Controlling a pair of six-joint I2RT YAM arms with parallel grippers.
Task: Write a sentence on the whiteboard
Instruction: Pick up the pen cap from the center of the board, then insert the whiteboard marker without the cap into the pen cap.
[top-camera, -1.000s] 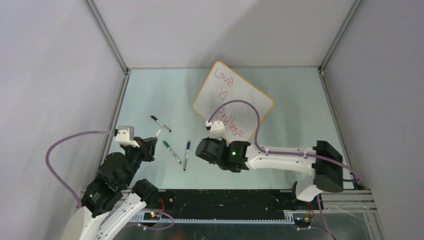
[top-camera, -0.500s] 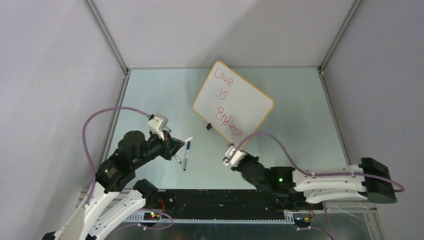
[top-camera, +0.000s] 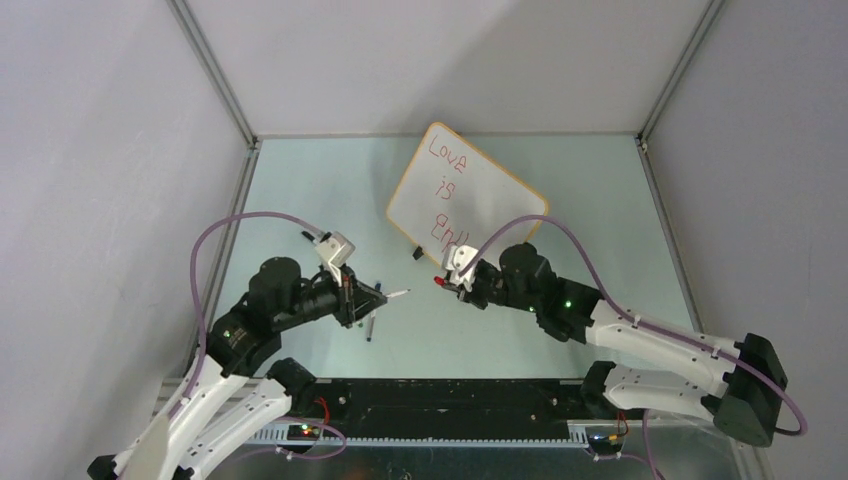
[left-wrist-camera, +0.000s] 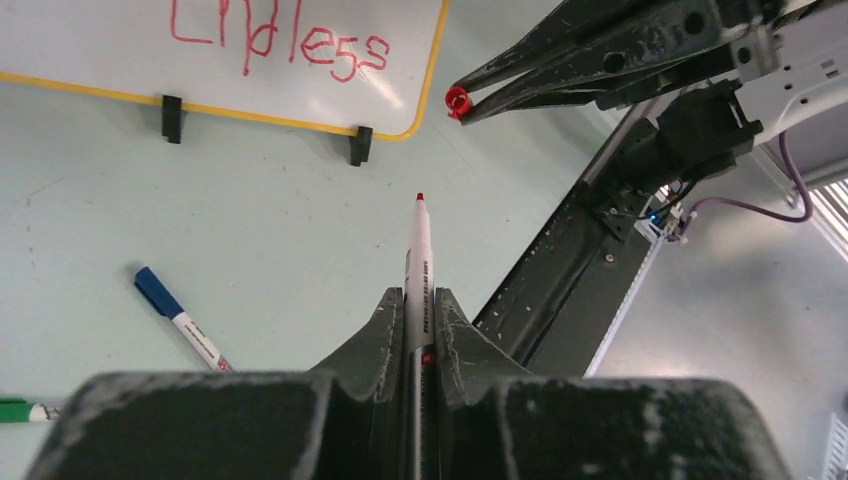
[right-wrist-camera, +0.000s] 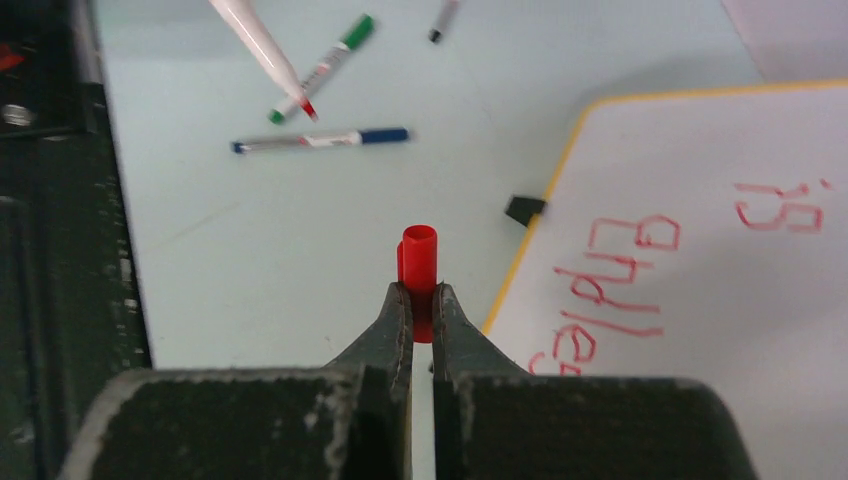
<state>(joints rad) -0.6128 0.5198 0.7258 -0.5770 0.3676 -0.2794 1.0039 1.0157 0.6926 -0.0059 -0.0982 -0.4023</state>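
The whiteboard (top-camera: 470, 185) stands leaning back on the pale green surface (top-camera: 300, 190), toward the far middle and turned cornerwise, with its two black clip feet (left-wrist-camera: 172, 117) on the edge nearest the arms. The sentence (top-camera: 447, 165) runs in red on three lines, "Love", "is" and "Endless". In the top view the right arm covers the end of the last word, but the left wrist view shows it whole.

The right gripper (right-wrist-camera: 420, 292) is clamped on a red cap (right-wrist-camera: 418, 258). It is over bare surface just beside the board's near left edge, not above the writing.

The left gripper (left-wrist-camera: 418, 300) is closed around a white red marker (left-wrist-camera: 419, 265) with its red tip bare. It is farther from the board, to the left of the right gripper. The marker points at the cap's open mouth, with a gap between them.

A blue marker (left-wrist-camera: 180, 318), a green marker (right-wrist-camera: 335, 60) and a black-tipped marker (right-wrist-camera: 442, 18) lie loose on the surface near the left gripper.
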